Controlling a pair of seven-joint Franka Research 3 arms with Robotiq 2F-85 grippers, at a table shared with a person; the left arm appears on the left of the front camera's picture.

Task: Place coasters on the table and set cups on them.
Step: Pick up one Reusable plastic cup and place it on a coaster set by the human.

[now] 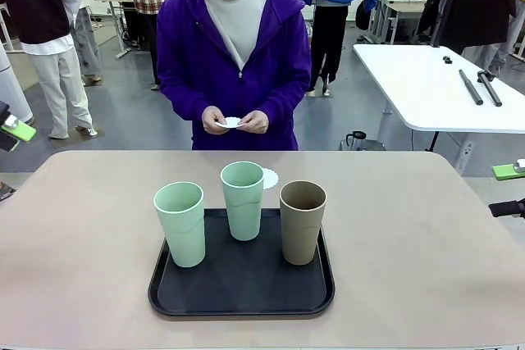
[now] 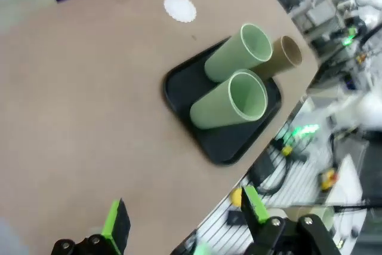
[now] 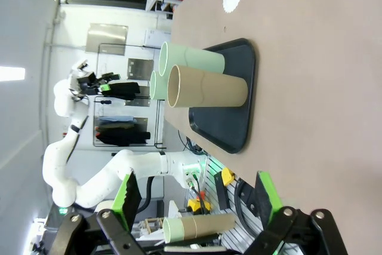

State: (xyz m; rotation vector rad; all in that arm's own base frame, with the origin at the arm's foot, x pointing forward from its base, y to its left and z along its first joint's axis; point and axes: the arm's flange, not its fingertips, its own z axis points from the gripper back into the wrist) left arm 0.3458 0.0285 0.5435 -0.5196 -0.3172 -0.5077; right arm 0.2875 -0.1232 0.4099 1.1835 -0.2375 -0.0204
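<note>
The left gripper (image 2: 185, 222) is hanging off the left edge of the table (image 1: 426, 235), jaws spread wide and nothing between them. The right gripper (image 3: 197, 201) is waiting off the right edge, just as wide and just as empty. On the far side, the person's hands (image 1: 235, 121) are holding the held coaster (image 1: 233, 122) at waist height, not yet put down.

The laid coaster (image 1: 270, 178) is lying flat on the table just beyond the far rim of the black tray (image 1: 242, 305), peeking out to the right of the middle mint cup (image 1: 243, 200). All three cups are standing upright on the tray, long axes vertical and mouths up. The left mint cup (image 1: 180, 223) is sitting towards the left arm, the brown cup (image 1: 302, 220) towards the right arm, and the middle one between them.

With the laid coaster sitting close behind the middle mint cup and a touch right of centre, I'd judge that cup the likely one for it, travelling away from the robot over the far rim. The right arm is looking slightly the nearer.
</note>
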